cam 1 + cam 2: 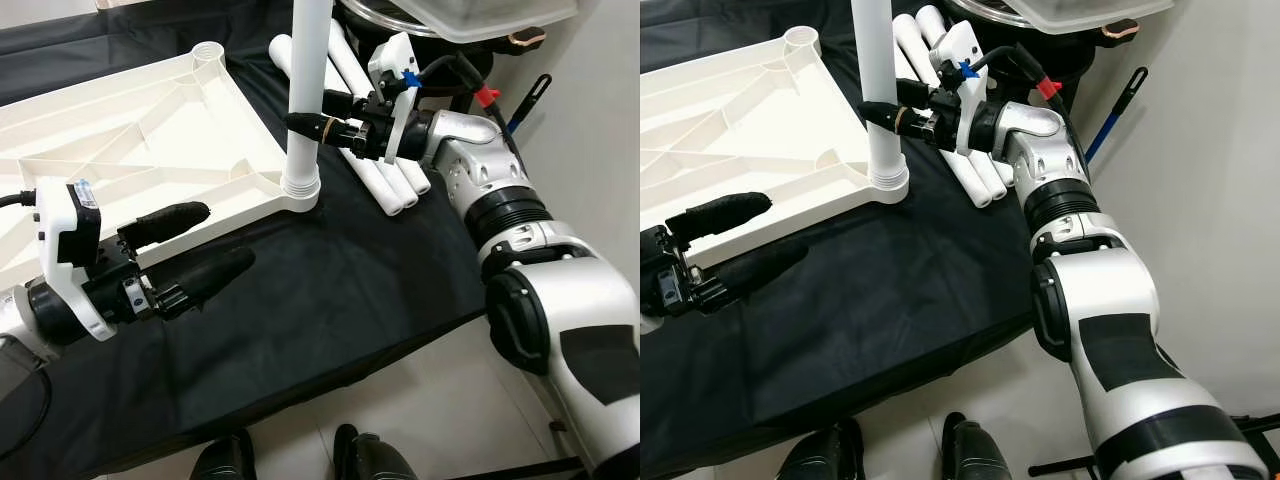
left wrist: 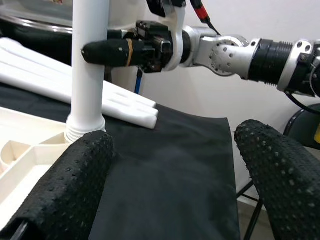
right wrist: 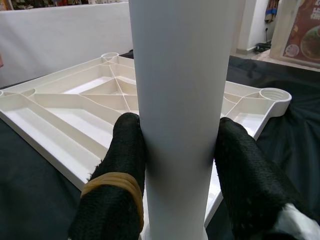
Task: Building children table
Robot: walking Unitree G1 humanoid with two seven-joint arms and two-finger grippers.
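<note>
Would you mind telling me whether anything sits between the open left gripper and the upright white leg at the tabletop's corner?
Nothing visible does. The left gripper hovers open over bare black cloth, facing the leg, which the right gripper clamps above the tabletop corner socket. The spare legs lie beyond it.

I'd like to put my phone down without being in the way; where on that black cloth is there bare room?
Bare black cloth lies between the upright leg, the left gripper and the front edge. It is crowded behind: the right gripper clamps the leg, beside the spare legs and tabletop.
</note>
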